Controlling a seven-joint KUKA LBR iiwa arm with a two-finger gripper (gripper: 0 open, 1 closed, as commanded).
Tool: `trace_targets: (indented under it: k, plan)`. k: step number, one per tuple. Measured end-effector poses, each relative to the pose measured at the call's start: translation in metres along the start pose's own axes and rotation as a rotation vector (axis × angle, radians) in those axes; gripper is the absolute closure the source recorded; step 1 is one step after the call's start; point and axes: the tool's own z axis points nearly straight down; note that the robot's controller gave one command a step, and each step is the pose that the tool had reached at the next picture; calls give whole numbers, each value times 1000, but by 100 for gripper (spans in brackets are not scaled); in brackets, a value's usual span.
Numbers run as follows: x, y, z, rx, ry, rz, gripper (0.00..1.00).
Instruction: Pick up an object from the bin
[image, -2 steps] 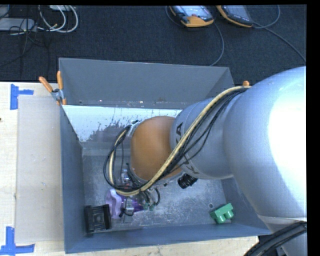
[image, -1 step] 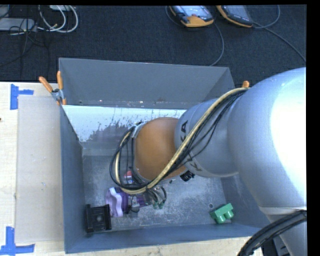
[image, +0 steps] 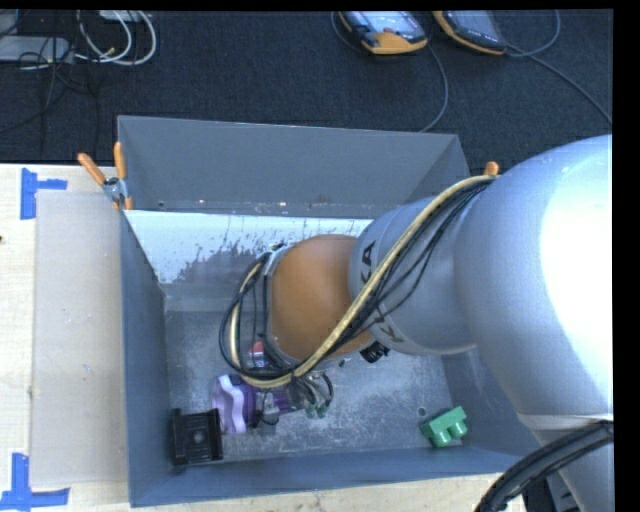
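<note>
The gripper (image: 272, 402) is positioned low over the front-left floor of the bin (image: 145, 330), with a purple piece (image: 232, 405) lying just beside it toward the view's left, near a black block (image: 195, 437) (open or closed cannot be told)

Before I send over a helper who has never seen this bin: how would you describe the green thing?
Find the grey metal bin, then the lower right corner of its floor in the camera view. A small green block lies there alone; the purple piece and the black piece sit across the floor at lower left.
</note>
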Motion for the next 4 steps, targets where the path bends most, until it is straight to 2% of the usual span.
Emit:
trace_targets:
  k: [2, 3, 4]
  plan:
    - [-4, 4, -8, 1, 2, -59, 100]
    - [0, 9, -27, 1, 2, -81, 100]
    - [-3, 6, -32, 0, 0, -115, 100]
